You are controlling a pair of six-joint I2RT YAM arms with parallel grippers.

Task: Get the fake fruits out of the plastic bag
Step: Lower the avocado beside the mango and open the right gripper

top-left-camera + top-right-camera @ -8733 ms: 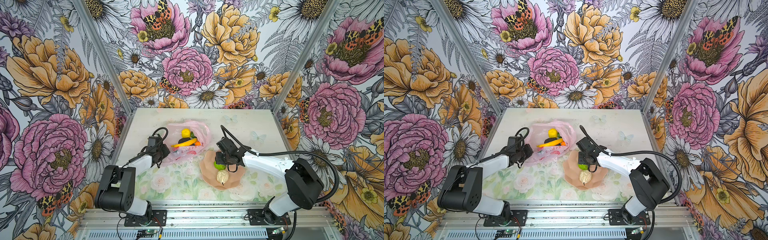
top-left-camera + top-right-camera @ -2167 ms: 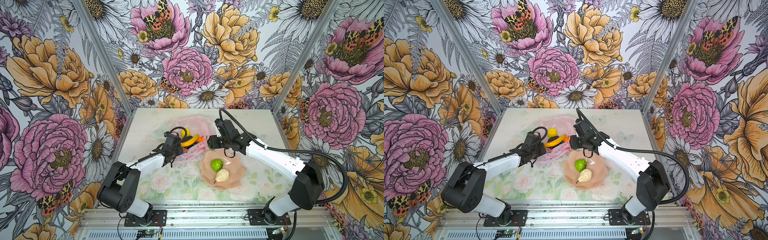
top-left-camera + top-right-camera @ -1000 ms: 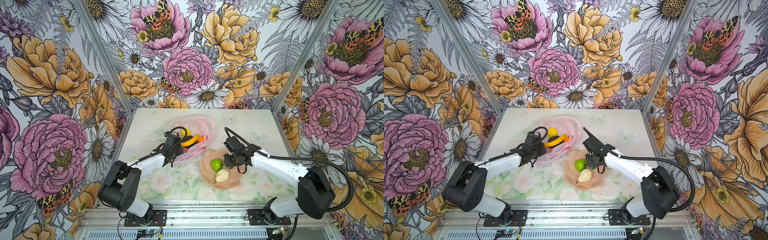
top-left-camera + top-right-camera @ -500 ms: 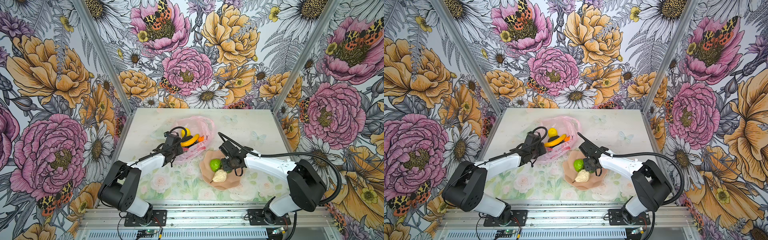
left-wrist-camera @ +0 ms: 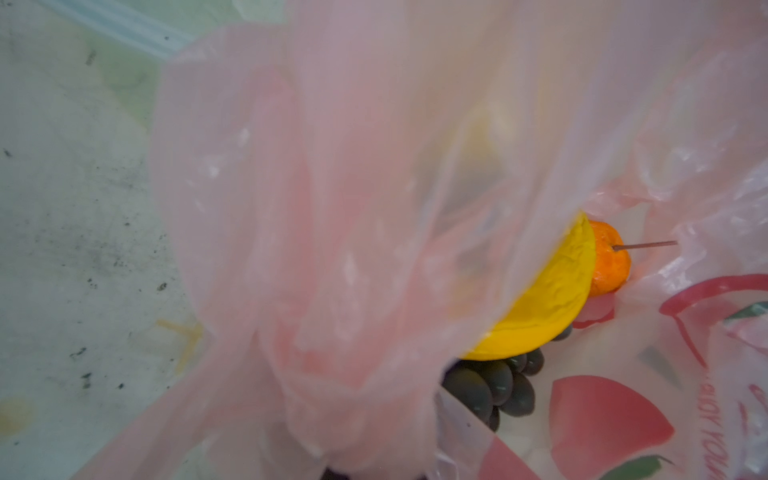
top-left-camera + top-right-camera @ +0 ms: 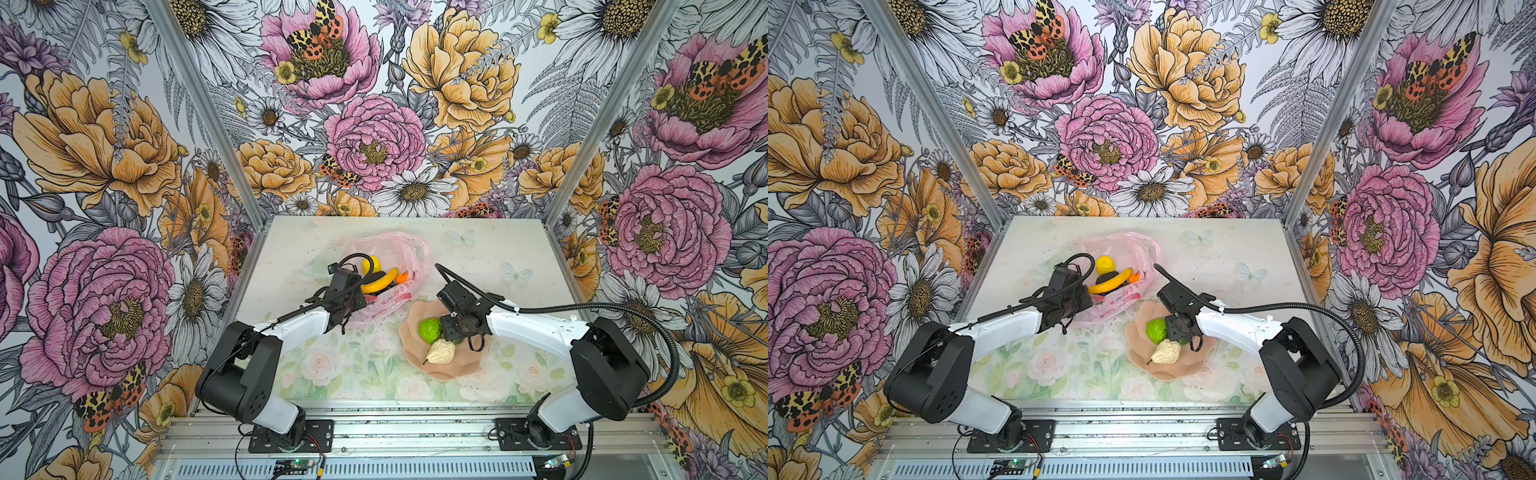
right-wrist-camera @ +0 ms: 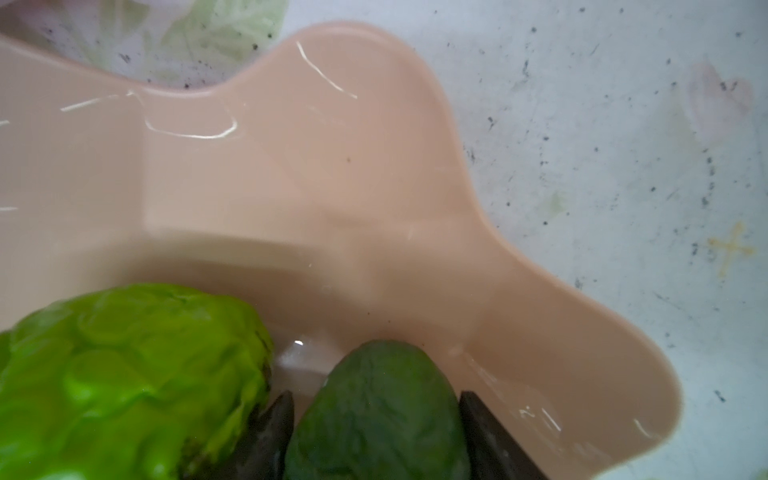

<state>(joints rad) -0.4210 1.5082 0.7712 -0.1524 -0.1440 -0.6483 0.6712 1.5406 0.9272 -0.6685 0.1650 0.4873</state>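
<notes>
The bag [image 6: 409,249] lay crumpled near the middle of the table [image 6: 498,249], toward its far edge, with its mouth open upward. The left gripper [image 6: 352,311] sat at the bag's near left edge, pressed together on a bunch of the pink film. Its wrist view showed that film [image 5: 332,208] gathered right in front of the camera, though the fingers themselves were hidden. Inside the bag, just beyond this gripper, lay the lemon [image 6: 371,264], the banana [image 6: 380,280] and the tangerine [image 6: 402,277]. The tangerine touched the banana's tip [image 5: 536,307], and the grapes [image 5: 490,386] lay under the banana.

The plate [image 6: 457,370] stood just right of the bag, nearer the table's front edge. The right gripper [image 6: 456,332] was low over the plate's far part, pointing down. Between its fingers [image 7: 482,424] lay the dark green piece [image 7: 374,415], resting on the plate. Both fingers were close against its sides, but whether they pressed it or stood just clear could not be told.

The green fruit [image 7: 124,374] sat on the plate just beside one finger, at the gripper's left in both top views. The pear [image 6: 441,352] lay on the plate just in front of the gripper, toward the table's front edge.
</notes>
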